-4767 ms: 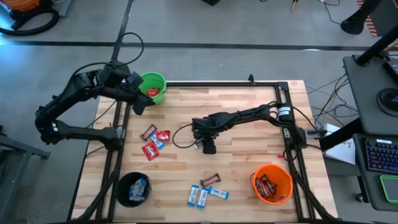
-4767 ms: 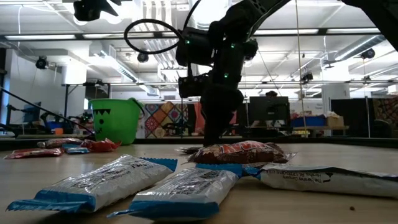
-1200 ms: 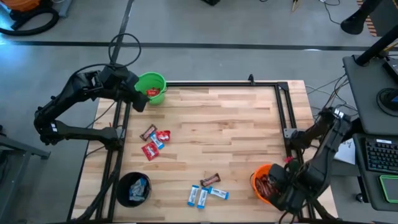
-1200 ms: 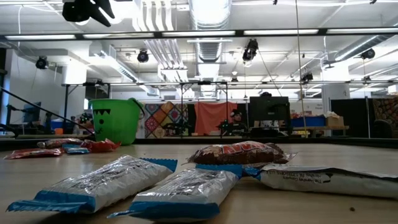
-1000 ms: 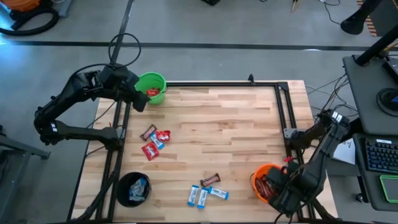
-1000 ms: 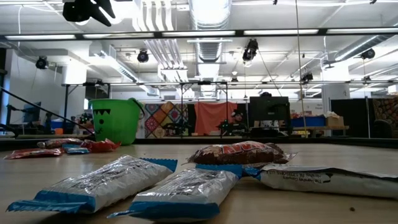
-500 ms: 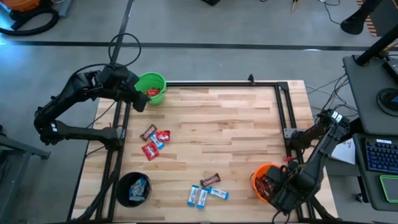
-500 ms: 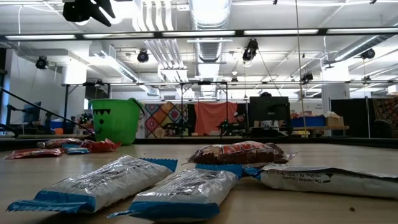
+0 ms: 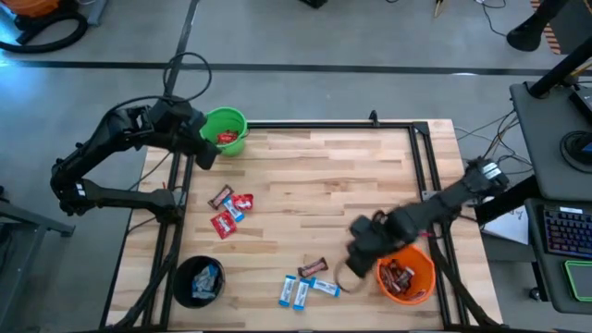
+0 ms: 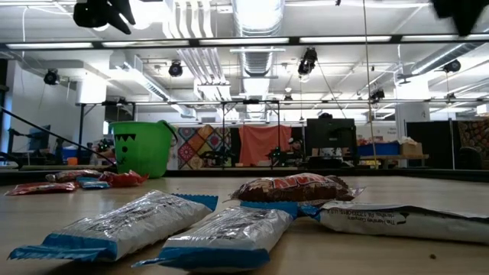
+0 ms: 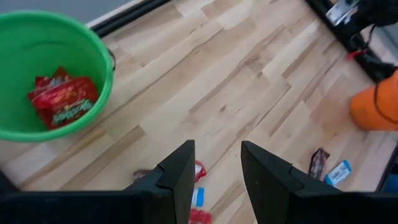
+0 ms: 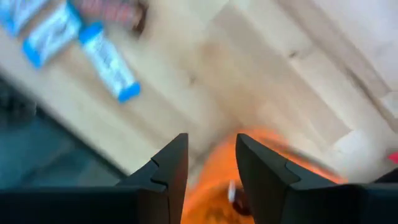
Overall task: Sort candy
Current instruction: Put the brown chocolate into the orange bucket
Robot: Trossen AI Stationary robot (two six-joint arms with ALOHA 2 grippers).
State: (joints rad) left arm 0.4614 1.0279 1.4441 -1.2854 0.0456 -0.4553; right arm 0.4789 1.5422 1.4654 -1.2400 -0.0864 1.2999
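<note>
Candy sits partly sorted on my desk [image 9: 351,176]: I see red packets [image 9: 228,139] in the green bucket [image 9: 227,130] at the far left corner, blue-and-white packets [image 9: 204,280] in the black bucket [image 9: 199,281] at the near left corner, and dark brown bars [image 9: 400,275] in the orange bucket [image 9: 405,274] at the near right. Loose on the wood I count a small cluster [image 9: 229,210] of red packets with a brown bar and a blue-and-white one near the left edge, between the green and black buckets, and a second group near the front: a brown bar [image 9: 313,267] with three blue-and-white packets [image 9: 303,290] just beside it. From the low view those blue-and-white packets [image 10: 191,228] lie in the foreground, with the brown bar [image 10: 294,187] behind them. My left end effector [image 9: 205,159] hangs just beside the green bucket, over the desk's left edge; in the left wrist view its fingers [image 11: 180,176] stand apart with nothing between them. My right end effector [image 9: 359,252] is over the desk just beside the orange bucket's rim, between it and the front group of candy; in the right wrist view its fingers [image 12: 169,165] are parted and empty, though the picture is blurred.
</note>
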